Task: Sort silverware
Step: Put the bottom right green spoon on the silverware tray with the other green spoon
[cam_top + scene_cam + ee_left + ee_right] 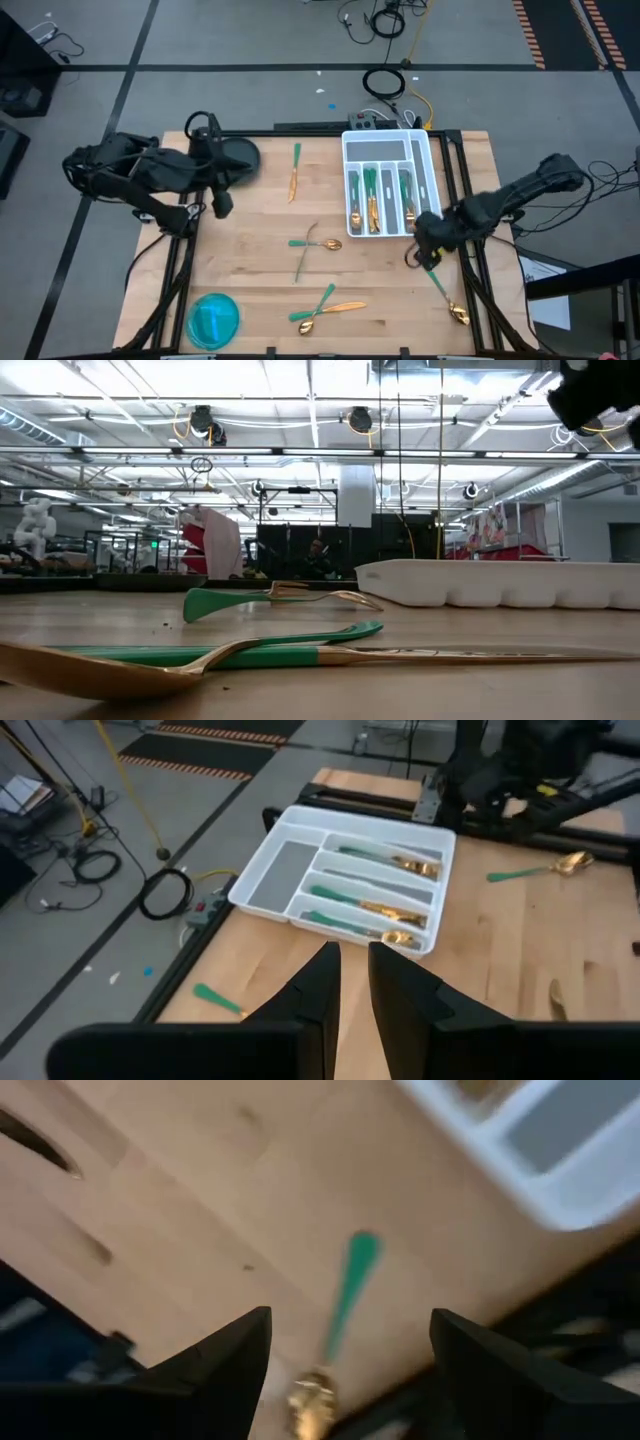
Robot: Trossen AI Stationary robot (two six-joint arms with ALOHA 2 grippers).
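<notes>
The silverware has gold heads and teal handles. Several pieces lie sorted in the white tray. Loose on the table lie a knife, a crossed pair and another pair. A spoon lies flat near the table's right edge. My right gripper hovers open just above that spoon's handle, with a finger on either side and clear of it. My left gripper waits slightly open at the table's left side, off the wood; in its wrist view its fingers point toward the tray.
A blue round bowl sits at the near left corner. A dark round object lies by the left arm. The tray stands at the far right, close to the right arm. Bare wood lies between the loose pieces. Cables lie on the floor beyond the far edge.
</notes>
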